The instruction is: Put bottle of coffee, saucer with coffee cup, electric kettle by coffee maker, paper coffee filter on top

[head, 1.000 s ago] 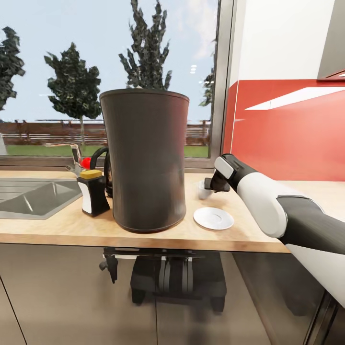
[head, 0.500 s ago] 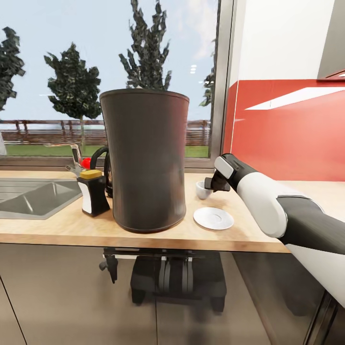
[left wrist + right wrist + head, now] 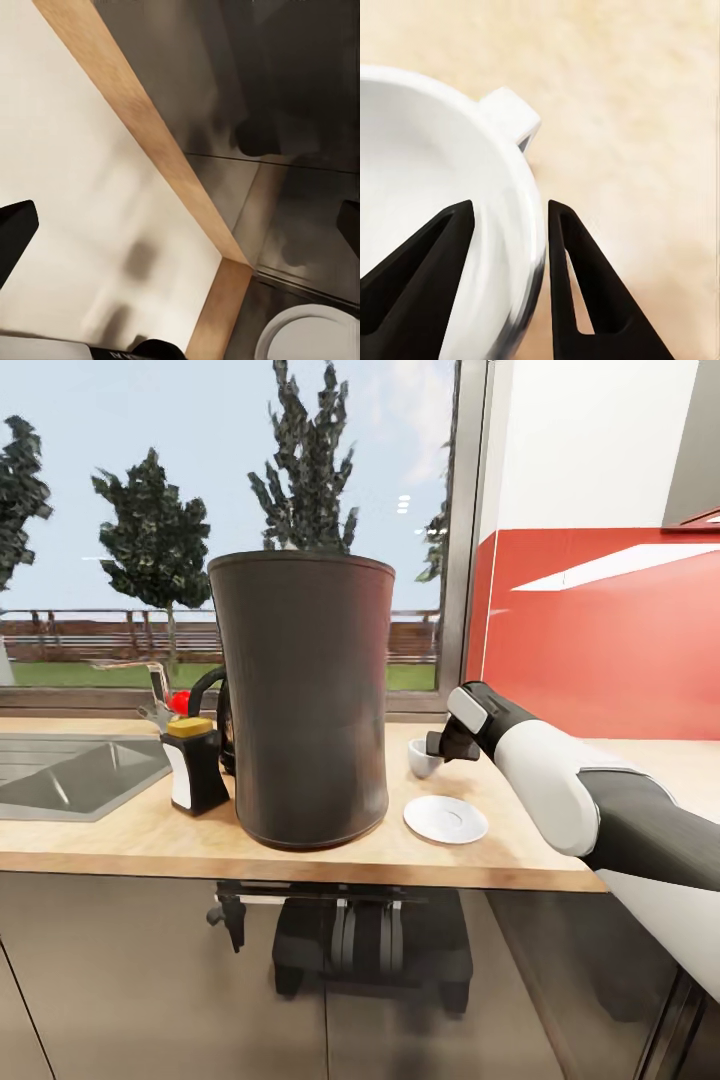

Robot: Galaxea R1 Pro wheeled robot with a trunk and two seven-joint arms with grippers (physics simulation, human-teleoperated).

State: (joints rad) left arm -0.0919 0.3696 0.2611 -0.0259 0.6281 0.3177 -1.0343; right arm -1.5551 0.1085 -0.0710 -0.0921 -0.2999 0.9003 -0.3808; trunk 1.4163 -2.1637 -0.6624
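Right wrist view shows my right jaws (image 3: pixel 506 289) pinching the coffee cup (image 3: pixel 427 172) rim; this thin grip could slip, tipping it.

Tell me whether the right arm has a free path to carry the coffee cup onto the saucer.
Probably yes: the right gripper straddles the coffee cup's rim, and the saucer lies bare beside it, nothing between.

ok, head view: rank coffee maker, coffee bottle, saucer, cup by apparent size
1. coffee maker, by far the largest
2. bottle of coffee
3. saucer, wide but flat, close to the bottle in area, so this order is unsure
4. coffee cup, partly hidden by the right gripper
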